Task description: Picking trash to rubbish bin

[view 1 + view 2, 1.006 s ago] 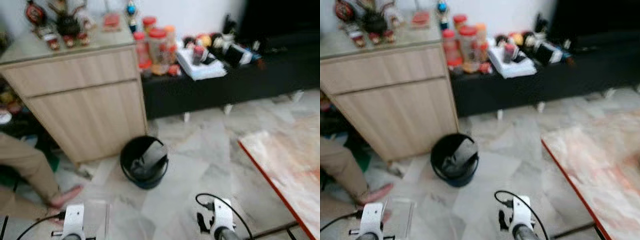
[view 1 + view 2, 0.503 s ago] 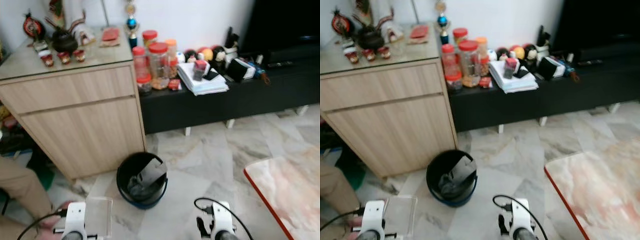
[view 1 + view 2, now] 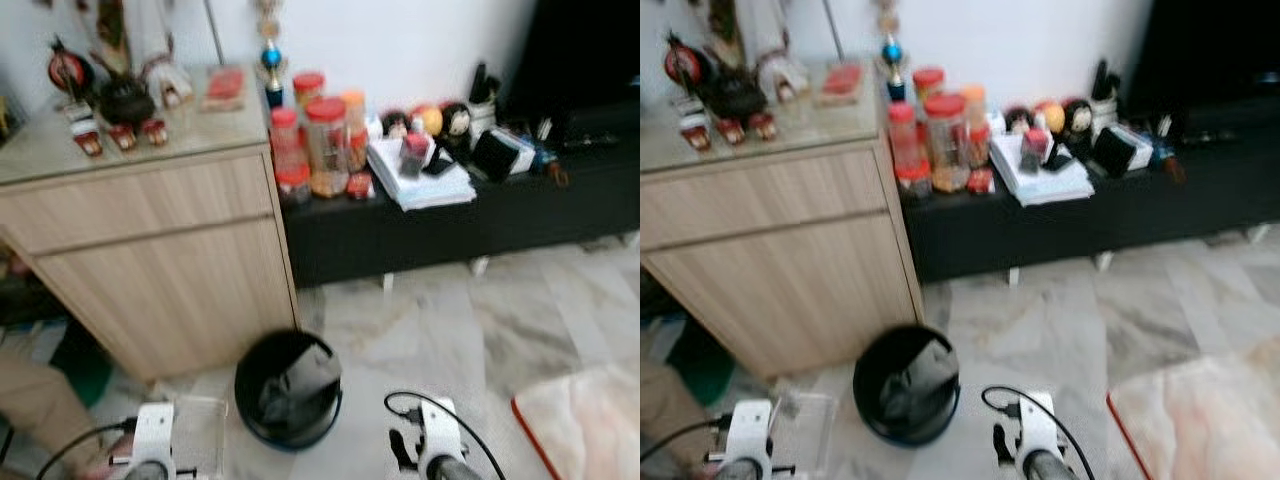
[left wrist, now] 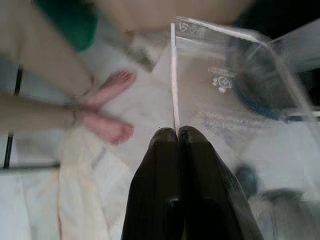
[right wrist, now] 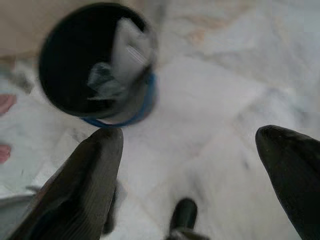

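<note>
A black rubbish bin (image 3: 288, 391) with a blue base stands on the marble floor in front of the wooden cabinet, with crumpled paper and plastic inside it (image 5: 107, 67). My left gripper (image 4: 177, 132) is shut on the edge of a clear plastic packet (image 4: 225, 85), which hangs low just left of the bin (image 3: 198, 440). My right gripper (image 5: 187, 135) is open and empty, held over the floor to the right of the bin.
A person's bare feet (image 4: 107, 125) and trouser legs are on the floor close to my left arm. The cabinet (image 3: 160, 250) is behind the bin. A low black bench (image 3: 450, 225) carries jars and books. A red-edged marble table (image 3: 590, 430) is at the lower right.
The whole picture has shifted: the bin now sits lower and the marble table has slid toward the corner, so the camera moved. The left gripper still holds the clear packet.
</note>
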`<state>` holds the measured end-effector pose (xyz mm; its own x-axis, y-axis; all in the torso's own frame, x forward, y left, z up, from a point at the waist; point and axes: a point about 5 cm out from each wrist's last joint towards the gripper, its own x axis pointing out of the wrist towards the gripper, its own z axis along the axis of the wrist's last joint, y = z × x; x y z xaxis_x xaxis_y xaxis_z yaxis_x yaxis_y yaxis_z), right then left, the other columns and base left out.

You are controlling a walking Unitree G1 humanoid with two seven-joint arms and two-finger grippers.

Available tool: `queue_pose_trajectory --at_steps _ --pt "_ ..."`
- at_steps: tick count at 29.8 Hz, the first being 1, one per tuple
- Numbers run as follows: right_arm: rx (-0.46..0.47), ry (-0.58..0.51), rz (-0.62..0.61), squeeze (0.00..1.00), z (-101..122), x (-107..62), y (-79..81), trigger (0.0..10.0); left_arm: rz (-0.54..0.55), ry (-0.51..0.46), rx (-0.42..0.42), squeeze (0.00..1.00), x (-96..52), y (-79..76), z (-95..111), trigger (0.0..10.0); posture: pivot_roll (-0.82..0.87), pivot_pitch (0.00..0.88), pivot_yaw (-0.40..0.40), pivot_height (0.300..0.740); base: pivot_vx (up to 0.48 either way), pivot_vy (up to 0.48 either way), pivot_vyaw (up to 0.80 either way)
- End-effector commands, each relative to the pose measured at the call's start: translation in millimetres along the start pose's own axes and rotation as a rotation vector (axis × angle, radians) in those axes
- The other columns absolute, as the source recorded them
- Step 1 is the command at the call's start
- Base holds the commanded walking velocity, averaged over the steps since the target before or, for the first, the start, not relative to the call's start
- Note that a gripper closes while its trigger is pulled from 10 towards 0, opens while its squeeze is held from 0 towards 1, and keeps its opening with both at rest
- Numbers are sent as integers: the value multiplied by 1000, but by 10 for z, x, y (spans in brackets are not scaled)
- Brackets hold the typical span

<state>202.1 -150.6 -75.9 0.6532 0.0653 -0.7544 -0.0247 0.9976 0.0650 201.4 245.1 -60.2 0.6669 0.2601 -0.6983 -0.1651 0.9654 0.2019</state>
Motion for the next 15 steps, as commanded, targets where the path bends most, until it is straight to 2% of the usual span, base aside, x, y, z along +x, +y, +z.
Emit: queue_pose_trajectory --at_steps 1,15 --pt "14 2 21 0 12 11 83 10000 40 30 2 0 -17 131 -77 10000 158 55 45 740 412 0 0" --pt "2 -14 26 0 66 20 67 10000 40 -3 -14 0 2 108 8 10000 156 87 37 740 407 0 0"
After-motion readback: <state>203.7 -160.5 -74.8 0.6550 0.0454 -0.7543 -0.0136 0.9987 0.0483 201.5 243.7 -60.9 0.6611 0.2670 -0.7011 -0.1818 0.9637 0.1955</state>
